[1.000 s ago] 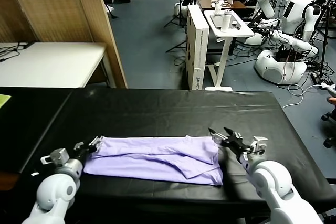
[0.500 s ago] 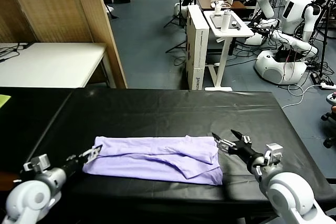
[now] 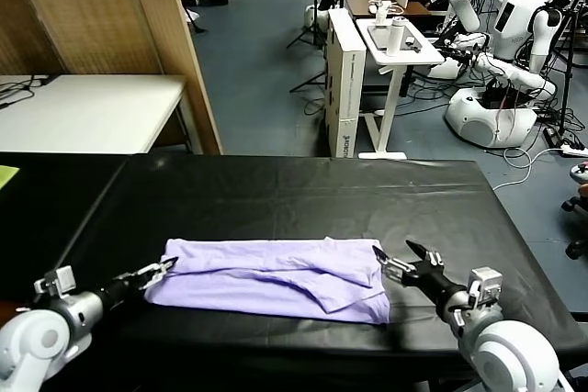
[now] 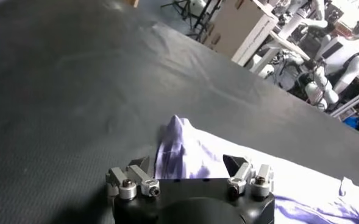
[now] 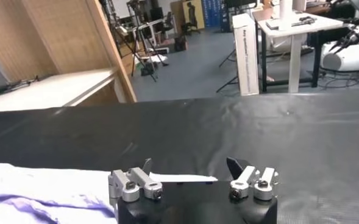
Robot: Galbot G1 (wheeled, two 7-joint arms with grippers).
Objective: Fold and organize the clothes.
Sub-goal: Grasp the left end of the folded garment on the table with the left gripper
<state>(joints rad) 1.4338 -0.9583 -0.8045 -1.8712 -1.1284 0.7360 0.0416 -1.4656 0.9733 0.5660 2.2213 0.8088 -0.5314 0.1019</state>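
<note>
T-shirt (image 3: 276,277), light lavender, lies folded into a long flat band near the front edge of my black table (image 3: 303,195), with both sleeves tucked in. I judge the lengthwise folds done; folding it end over end and tidying it are left. My left gripper (image 3: 158,270) sits low at the shirt's left end, jaws wide, holding nothing. My right gripper (image 3: 404,262) sits just beside the right end, equally wide and empty. Nothing else rests on the table but a yellow-green item at its far left edge; a white table (image 3: 92,107) stands well behind.

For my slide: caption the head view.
Folded lavender T-shirt on black table, open left gripper and right gripper flanking it.
</note>
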